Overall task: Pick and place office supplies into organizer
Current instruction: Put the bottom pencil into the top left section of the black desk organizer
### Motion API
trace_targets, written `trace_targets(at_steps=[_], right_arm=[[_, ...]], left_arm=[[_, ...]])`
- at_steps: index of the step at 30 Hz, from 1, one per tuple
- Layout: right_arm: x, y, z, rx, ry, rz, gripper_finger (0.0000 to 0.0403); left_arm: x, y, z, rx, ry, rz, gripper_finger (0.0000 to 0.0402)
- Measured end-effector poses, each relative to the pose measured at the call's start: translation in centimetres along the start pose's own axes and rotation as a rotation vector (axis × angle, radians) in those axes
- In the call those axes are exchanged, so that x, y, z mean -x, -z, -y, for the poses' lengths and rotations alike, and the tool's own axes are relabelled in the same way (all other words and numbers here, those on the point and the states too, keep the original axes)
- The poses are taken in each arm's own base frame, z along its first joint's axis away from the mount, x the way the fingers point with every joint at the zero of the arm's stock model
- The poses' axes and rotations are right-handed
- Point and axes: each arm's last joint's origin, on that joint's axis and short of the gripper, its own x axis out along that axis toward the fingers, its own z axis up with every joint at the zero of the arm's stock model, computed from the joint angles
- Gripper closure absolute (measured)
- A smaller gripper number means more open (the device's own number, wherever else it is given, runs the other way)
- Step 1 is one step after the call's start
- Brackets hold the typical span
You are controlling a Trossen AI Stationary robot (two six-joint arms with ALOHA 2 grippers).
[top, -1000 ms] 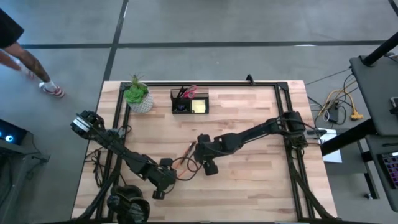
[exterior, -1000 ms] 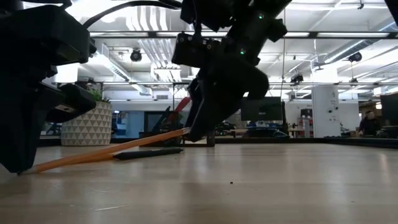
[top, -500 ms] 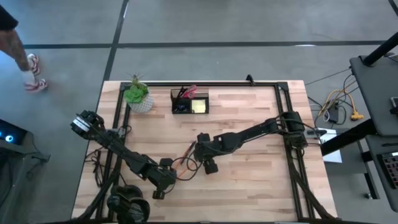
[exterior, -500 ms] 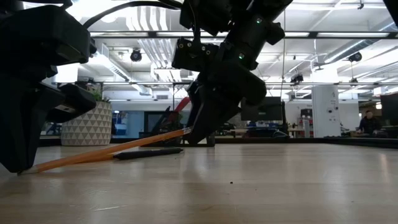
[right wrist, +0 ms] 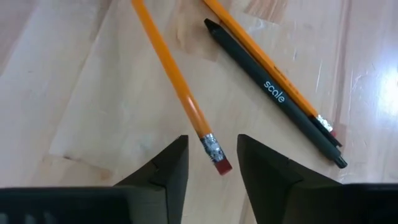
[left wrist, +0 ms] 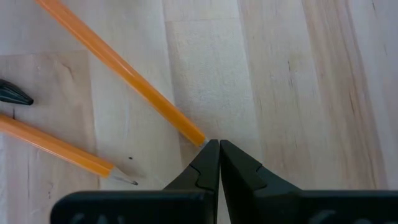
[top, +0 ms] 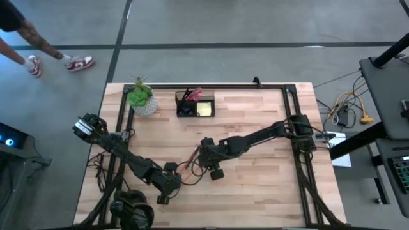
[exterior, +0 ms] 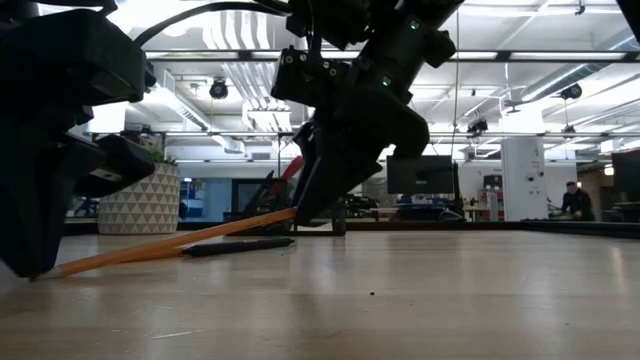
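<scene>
An orange pencil (right wrist: 174, 74) lies slanted. Its sharpened end is at my left gripper (left wrist: 217, 144), which is shut. Its eraser end (right wrist: 219, 163) is raised off the wood between the fingers of my right gripper (right wrist: 211, 155), which is open with a gap on each side. In the low view the pencil (exterior: 170, 243) climbs from my left gripper (exterior: 30, 262) to my right gripper (exterior: 305, 215). A second pencil (right wrist: 249, 43) and a black pen (right wrist: 280, 99) lie flat beside it. The black organizer (top: 195, 104) at the far edge holds red-handled scissors (top: 195, 94) and a yellow pad (top: 204, 109). My left gripper's shut fingertips (left wrist: 210, 152) meet the pencil's sharpened end (left wrist: 198, 137), coming at it slanting down and along the pencil. That end stays low at the table while the eraser end is raised. Whether the point is pinched or only pressed down, I cannot tell.
A potted green plant (top: 142, 99) stands left of the organizer. A black frame (top: 211, 85) runs along the table's far and side edges. Bare wood lies in front of and behind my right arm (top: 255, 137). A person walks on the floor beyond the far left corner (top: 38, 48).
My right gripper's fingers have drawn closer together around the pencil's eraser end. The pencil has kept its slant, and the arms have stayed in place.
</scene>
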Motion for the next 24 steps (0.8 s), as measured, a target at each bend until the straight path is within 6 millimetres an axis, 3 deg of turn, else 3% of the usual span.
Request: trace_targets(at_steps=[8, 24], right_arm=[[-0.05, 0.11, -0.01, 0.041, -0.001, -0.011, 0.0319], [-0.08, 0.39, -0.11, 0.024, -0.005, -0.039, 0.0371]], left_arm=[[0.00, -0.02, -0.04, 0.017, -0.001, 0.001, 0.0402], [0.00, -0.02, -0.04, 0.025, -0.001, 0.001, 0.0402]])
